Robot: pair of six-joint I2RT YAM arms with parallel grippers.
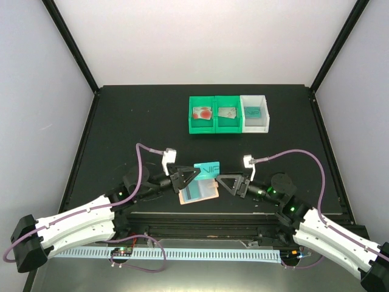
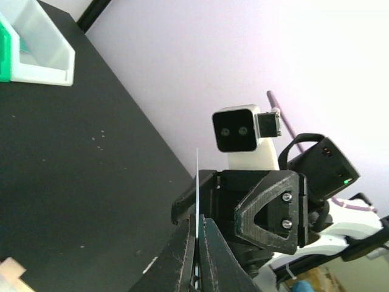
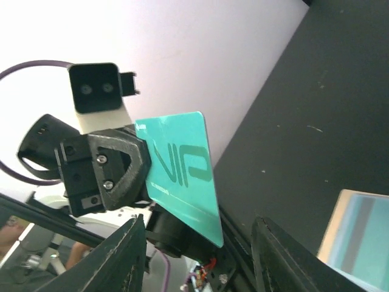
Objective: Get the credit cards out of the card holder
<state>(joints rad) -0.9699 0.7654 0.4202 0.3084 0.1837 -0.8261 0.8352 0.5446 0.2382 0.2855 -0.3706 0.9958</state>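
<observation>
pale walls box in a black table (image 1: 121,134). from overhead, three bins sit in a row at the far side: a left green bin (image 1: 190,117) with a red-blotched card (image 1: 202,113), a middle green bin (image 1: 217,117) with a silver-grey card (image 1: 227,112), and a white bin (image 1: 254,126) with a teal card (image 1: 253,111). near the arms, the card holder (image 1: 199,193) lies open and flat on the table. just above it the left end effector (image 1: 193,173) holds a teal vip card (image 1: 207,168), with the right end effector (image 1: 220,181) close beside it.

the left wrist view shows that card edge-on (image 2: 197,182), a thin line pinched between the closed fingers (image 2: 182,261).

the right wrist view shows its face (image 3: 182,173), clamped by the opposite arm alone. the right arm's own fingers (image 3: 124,255) stand spread with nothing between them. the holder (image 3: 358,237) lies below on the table, pale blue panel up.

i'd say the job is well along: three cards are binned and a fourth is out of the holder but not dropped anywhere yet. i can't tell whether the pockets hide another.
</observation>
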